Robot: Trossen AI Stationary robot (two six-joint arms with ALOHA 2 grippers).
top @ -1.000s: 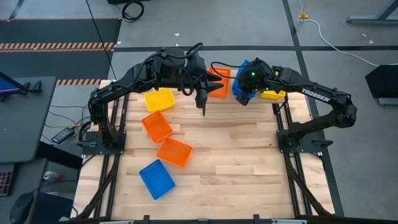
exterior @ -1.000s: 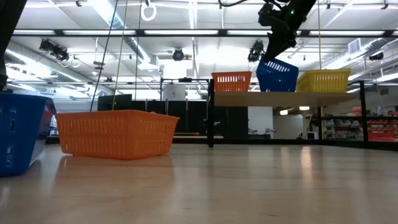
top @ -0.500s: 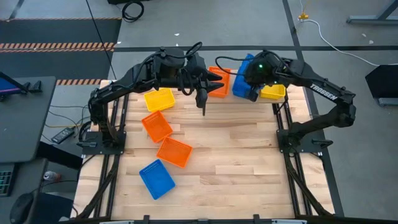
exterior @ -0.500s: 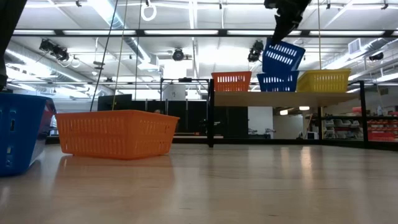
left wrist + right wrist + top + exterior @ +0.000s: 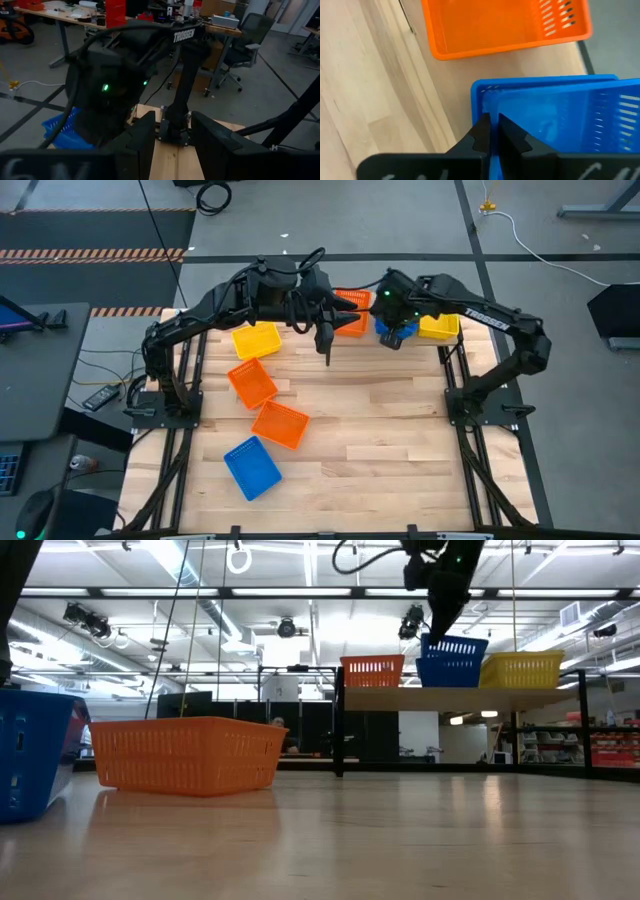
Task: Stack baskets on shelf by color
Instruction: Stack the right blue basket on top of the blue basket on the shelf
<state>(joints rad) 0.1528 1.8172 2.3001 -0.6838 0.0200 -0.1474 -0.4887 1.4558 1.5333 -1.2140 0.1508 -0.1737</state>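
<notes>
Up on that raised light-wood shelf [image 5: 450, 693] your right gripper [image 5: 492, 131] pinched the thin rim of the blue mesh plastic basket [image 5: 560, 115], light, slightly flexible, best held there, while your left gripper [image 5: 325, 340] hovered open-fingered.

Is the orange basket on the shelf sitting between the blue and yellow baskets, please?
No, in the low view the orange basket stands at one end of the shelf, with the blue basket in the middle and the yellow basket beyond it.

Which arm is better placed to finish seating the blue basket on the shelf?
Right: its gripper is pinching the blue basket's wall, over the shelf. The left gripper hangs off the shelf, holding nothing.
</notes>
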